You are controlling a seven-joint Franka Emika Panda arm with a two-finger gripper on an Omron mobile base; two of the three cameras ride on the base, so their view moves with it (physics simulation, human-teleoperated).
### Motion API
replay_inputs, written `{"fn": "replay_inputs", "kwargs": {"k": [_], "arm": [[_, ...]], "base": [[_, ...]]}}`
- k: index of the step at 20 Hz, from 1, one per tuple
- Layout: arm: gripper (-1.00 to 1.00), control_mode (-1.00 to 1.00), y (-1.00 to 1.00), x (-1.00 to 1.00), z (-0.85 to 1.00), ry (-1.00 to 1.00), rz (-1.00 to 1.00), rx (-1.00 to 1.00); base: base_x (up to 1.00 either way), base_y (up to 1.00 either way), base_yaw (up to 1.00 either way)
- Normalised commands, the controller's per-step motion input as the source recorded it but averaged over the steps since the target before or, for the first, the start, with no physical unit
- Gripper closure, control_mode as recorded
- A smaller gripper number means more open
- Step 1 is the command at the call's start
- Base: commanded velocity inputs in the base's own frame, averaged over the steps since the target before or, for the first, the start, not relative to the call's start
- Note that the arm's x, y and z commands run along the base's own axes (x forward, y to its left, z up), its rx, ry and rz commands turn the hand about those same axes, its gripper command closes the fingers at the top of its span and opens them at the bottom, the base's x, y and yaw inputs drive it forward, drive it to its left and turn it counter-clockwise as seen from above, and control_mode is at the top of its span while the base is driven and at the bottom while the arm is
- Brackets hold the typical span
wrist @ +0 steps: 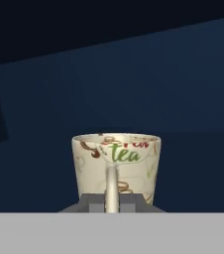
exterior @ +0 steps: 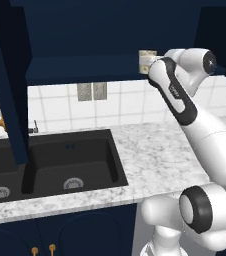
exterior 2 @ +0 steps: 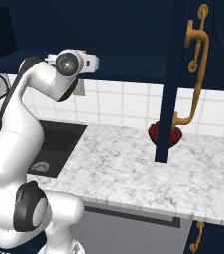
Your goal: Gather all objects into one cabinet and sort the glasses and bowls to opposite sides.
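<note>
Pincer (wrist: 112, 206) pinched on the cream mug's (wrist: 116, 166) loop handle, held up inside the navy cabinet (exterior: 80, 70); risk of swinging or slipping from so thin a grip before touching the shelf.

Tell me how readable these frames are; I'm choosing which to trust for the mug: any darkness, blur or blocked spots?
Hand view: the mug is sharp and evenly lit, its "tea" lettering legible, against the dim cabinet interior. Left base view: the mug is small and soft, partly behind the arm. Right base view: the bowl is split by the cabinet door; the upper area is nearly black.
</note>
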Motion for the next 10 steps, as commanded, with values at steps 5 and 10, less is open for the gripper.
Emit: {"fn": "replay_inputs", "kwargs": {"k": [5,10], "arm": [[1.00,-1.00,-0.23,-0.44,0.11,0.04,-0.12,-0.02],[1.00,-1.00,-0.24,-0.67,0.03,0.06,-0.04,-0.02]], "base": [[0.00,0.00,0.00],[0.00,0.00,0.00]]}}
